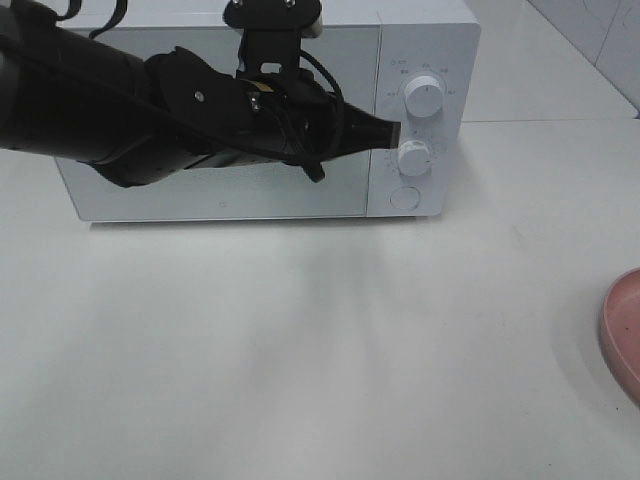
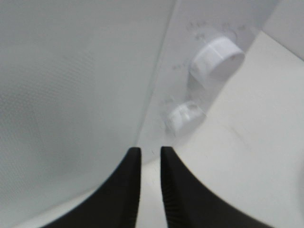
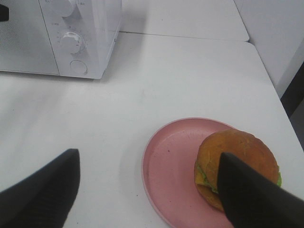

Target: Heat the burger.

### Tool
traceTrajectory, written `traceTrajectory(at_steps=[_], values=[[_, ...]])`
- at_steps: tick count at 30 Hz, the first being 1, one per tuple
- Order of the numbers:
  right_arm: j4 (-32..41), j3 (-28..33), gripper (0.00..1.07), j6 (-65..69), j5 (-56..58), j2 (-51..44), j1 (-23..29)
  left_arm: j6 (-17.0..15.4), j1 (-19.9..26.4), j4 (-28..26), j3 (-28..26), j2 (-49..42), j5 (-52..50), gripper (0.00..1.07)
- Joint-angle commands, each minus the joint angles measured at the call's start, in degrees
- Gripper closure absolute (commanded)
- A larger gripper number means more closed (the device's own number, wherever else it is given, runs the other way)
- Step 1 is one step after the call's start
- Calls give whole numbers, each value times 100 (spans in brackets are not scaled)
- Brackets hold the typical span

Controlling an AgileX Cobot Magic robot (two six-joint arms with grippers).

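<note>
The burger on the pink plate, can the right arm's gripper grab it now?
Not yet: the right gripper hangs partly open, still too high and well short of the burger on its pink plate, with nothing between them.

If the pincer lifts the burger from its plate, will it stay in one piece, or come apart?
The burger is a tall stack of loose-looking layers, so it may shear or tip if squeezed off-centre. Its glossy bun could slip. Pushed, it would probably slide on the smooth pink plate rather than roll.

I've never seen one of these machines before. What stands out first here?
A big black arm stretches across a white microwave at the back of the table, its fingers near the lower knob. Off to the right, a burger sits on a pink plate.
</note>
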Motion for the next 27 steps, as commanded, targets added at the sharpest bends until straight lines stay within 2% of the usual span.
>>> traceTrajectory(at_steps=[1, 2, 3, 4, 6, 7, 8, 9, 10, 11, 12, 13, 14, 15, 16, 17, 18, 19, 20, 22, 23, 25, 26, 27], values=[[11, 0, 33, -6, 0, -143, -40, 29, -29, 29, -34, -160, 997, 47], [11, 0, 33, -6, 0, -143, -40, 29, -29, 97, -34, -223, 1581, 25], [11, 0, 33, -6, 0, -143, -40, 29, -29, 97, -34, -223, 1581, 25], [11, 0, 33, 0, 0, -143, -40, 23, -23, 195, -34, -292, 2091, 15], [11, 0, 33, 0, 0, -143, -40, -11, 6, 281, -34, -327, 2343, 15], [11, 0, 33, 0, 0, -143, -40, -195, 23, 453, -34, -401, 2756, 18], [11, 0, 33, 0, 0, -143, -40, -195, 23, 453, -34, -401, 2756, 18], [11, 0, 33, 0, 0, -143, -40, -332, 52, 613, -34, -435, 2951, 20], [11, 0, 33, 0, 0, -143, -40, -699, 120, 1026, -34, -504, 3340, 23], [11, 0, 33, 0, 0, -143, -40, -699, 120, 1026, -34, -504, 3340, 23], [11, 0, 33, 0, 0, -143, -40, -1312, 218, 1507, -34, -613, 3718, 24], [11, 0, 33, 0, 0, -143, -40, -1662, 264, 1822, -34, -659, 3919, 24], [11, 0, 33, 0, 0, -143, -40, -1662, 264, 1822, -34, -659, 3919, 24], [11, 0, 33, 0, 0, -143, -40, -2298, 355, 2435, -34, -785, 4309, 24], [11, 0, 33, 0, 0, -143, -40, -2618, 401, 2767, -34, -865, 4521, 24], [11, 0, 33, 0, 0, -143, -40, -2618, 401, 2767, -34, -865, 4521, 24], [11, 0, 33, 0, 0, -143, -40, -3071, 487, 3369, -34, -991, 4893, 24], [11, 0, 33, 0, 0, -143, -40, -3071, 487, 3369, -34, -991, 4893, 24], [11, 0, 33, 0, 0, -143, -40, -3426, 550, 3759, -34, -1140, 5254, 24], [11, 0, 33, 0, 0, -143, -40, -3518, 556, 3948, -34, -1220, 5432, 24], [11, 0, 33, 0, 0, -143, -40, -3529, 556, 4326, -34, -1358, 5787, 24], [11, 0, 33, 0, 0, -143, -40, -3529, 556, 4458, -34, -1427, 5959, 24], [11, 0, 33, 0, 0, -143, -40, -3575, 556, 4767, -34, -1530, 6366, 24], [11, 0, 33, 0, 0, -143, -40, -3575, 556, 4767, -34, -1530, 6366, 24]])
